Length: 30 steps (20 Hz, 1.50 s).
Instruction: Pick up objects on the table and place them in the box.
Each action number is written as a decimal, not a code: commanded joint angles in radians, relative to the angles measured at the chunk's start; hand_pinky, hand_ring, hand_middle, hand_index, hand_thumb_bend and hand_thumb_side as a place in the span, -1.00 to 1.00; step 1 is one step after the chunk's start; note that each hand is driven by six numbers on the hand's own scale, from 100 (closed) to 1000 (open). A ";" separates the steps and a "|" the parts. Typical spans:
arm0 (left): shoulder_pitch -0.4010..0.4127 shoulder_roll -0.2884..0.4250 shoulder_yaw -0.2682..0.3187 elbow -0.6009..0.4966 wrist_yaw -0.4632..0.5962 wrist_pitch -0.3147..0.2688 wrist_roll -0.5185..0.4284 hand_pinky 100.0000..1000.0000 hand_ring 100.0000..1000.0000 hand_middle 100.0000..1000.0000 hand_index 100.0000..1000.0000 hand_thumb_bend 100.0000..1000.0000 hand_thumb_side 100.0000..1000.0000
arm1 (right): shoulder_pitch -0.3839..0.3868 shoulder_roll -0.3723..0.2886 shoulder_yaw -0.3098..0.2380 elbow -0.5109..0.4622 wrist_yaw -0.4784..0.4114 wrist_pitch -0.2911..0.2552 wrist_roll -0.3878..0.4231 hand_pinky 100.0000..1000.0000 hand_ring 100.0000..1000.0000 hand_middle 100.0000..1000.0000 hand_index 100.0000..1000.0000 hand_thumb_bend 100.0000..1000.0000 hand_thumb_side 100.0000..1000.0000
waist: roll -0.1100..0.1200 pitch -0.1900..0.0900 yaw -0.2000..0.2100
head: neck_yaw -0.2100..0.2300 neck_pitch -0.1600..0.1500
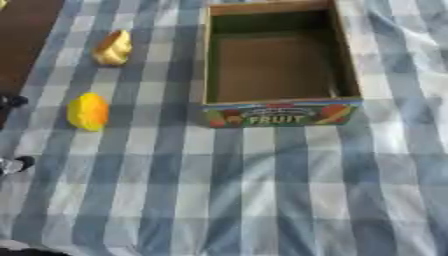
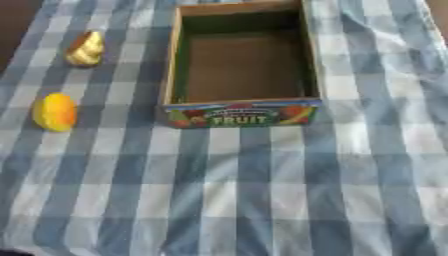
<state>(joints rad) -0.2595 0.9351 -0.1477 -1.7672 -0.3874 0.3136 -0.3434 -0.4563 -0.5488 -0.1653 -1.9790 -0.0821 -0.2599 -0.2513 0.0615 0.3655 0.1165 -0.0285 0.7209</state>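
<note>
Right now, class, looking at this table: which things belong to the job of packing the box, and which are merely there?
Part of the job:
- yellow-orange fruit, left of the box
- pale yellow fruit, farther back on the left
- FRUIT box, nothing inside it

Merely there:
- blue checked tablecloth

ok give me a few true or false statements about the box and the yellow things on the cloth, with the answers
1. The box holds nothing. True.
2. Both yellow objects lie to the right of the box. False: the yellow-orange object and the pale yellow object both lie to its left.
3. The box's near wall reads FRUIT. True.
4. The pale yellow object lies nearer the camera than the yellow-orange one. False: it lies farther back.
5. A robot hand is holding one of the yellow objects. False: the one hand in view is empty, and both objects rest on the checked cloth.
</note>
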 commanded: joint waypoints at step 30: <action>-0.350 -0.195 -0.125 0.345 -0.129 -0.059 -0.158 0.52 0.55 0.45 0.75 -0.06 -1.00 | -0.021 0.018 0.018 -0.021 -0.041 0.010 0.036 0.51 0.74 0.36 0.46 -1.00 0.22 | 0.017 -0.009 -0.043 | 0.047 -0.015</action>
<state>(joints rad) -0.5917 0.7197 -0.2783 -1.4234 -0.4871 0.2504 -0.4754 -0.4658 -0.5175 -0.1462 -1.9790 -0.1163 -0.2478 -0.2174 0.0796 0.3746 0.0738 0.0133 0.7106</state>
